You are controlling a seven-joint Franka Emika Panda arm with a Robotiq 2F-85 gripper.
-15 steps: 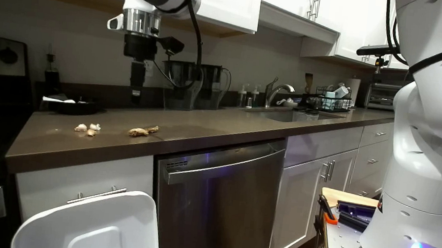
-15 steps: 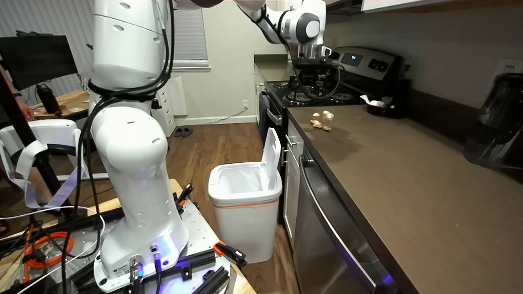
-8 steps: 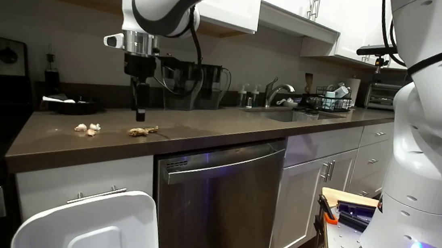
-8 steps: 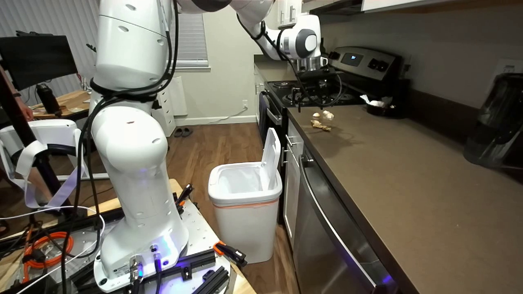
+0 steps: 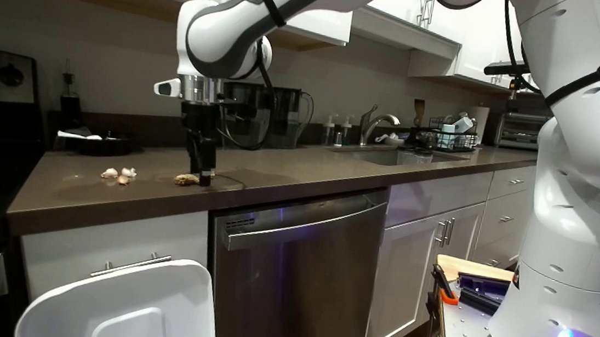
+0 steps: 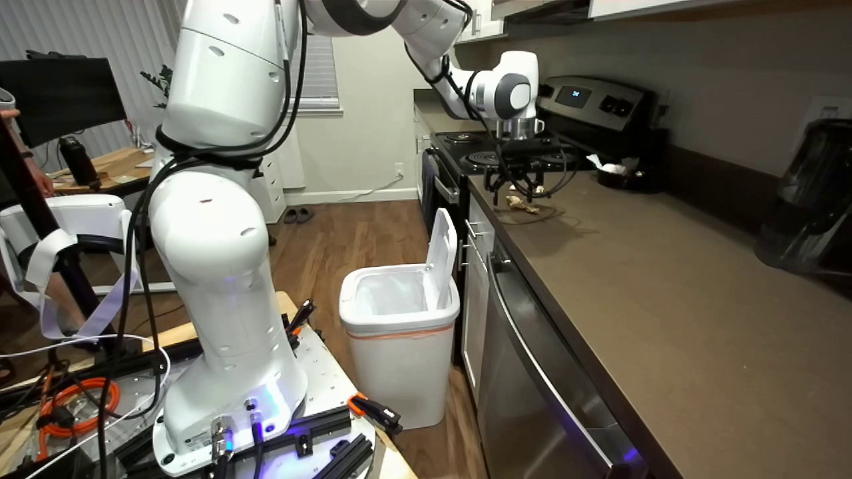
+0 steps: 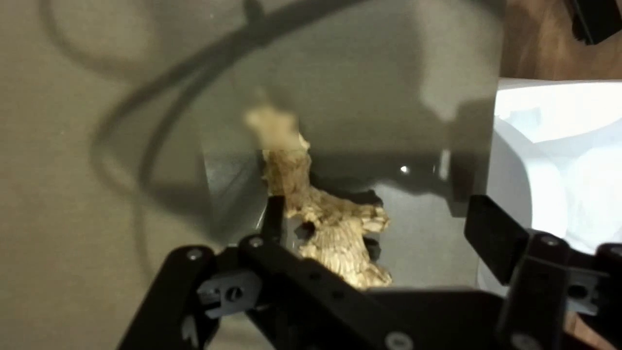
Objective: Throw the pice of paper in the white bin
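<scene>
No piece of paper is clearly recognisable. A knobbly tan ginger-like root (image 5: pixel 186 179) lies on the counter near its front edge; it also shows in an exterior view (image 6: pixel 521 205) and in the wrist view (image 7: pixel 335 233). My gripper (image 5: pixel 203 174) is open and low over the root, and partly hides it. In the wrist view, the root lies between the spread fingers (image 7: pixel 386 228), close to the left finger; I cannot tell whether they touch. The white bin (image 6: pixel 399 326) stands on the floor below the counter with its lid (image 5: pixel 127 306) up. It shows at the right of the wrist view (image 7: pixel 527 194).
Several pale garlic-like pieces (image 5: pixel 117 174) lie left of the root. A black dish (image 5: pixel 101 146) with something white on it stands at the back by the stove (image 6: pixel 486 158). Pitchers (image 5: pixel 285 117) stand at the wall. The dishwasher (image 5: pixel 295 278) is below the counter edge.
My gripper has come down from well above the counter to the root and turned so its fingers spread across it. The root, the garlic-like pieces and the bin have not moved.
</scene>
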